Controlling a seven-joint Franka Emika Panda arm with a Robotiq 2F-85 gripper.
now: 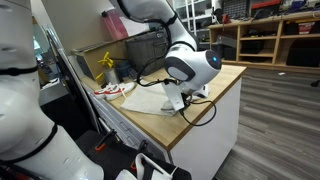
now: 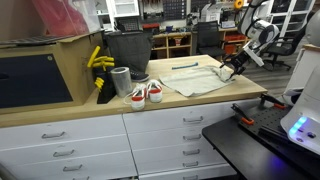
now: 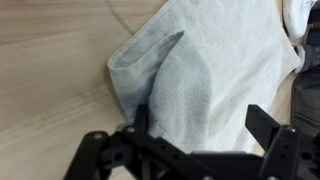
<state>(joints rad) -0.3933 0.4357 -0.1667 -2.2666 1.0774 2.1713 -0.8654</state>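
Note:
A light grey towel point(image 1: 148, 100) lies spread on the wooden countertop point(image 1: 226, 78); it shows in both exterior views point(image 2: 195, 78). In the wrist view the towel point(image 3: 215, 60) has one corner folded over on itself. My gripper point(image 3: 200, 122) is low over that end of the towel, its two black fingers wide apart with cloth between them, holding nothing. In the exterior views the gripper point(image 1: 176, 100) point(image 2: 228, 72) is down at the towel's edge nearest the arm.
A pair of red and white sneakers point(image 2: 145, 93) and a grey cup point(image 2: 121, 82) stand beside the towel. Behind them are a black basket point(image 2: 128, 50), a yellow object point(image 2: 99, 60) and a large box point(image 2: 40, 75). A black cable point(image 1: 205, 112) loops near the counter's edge.

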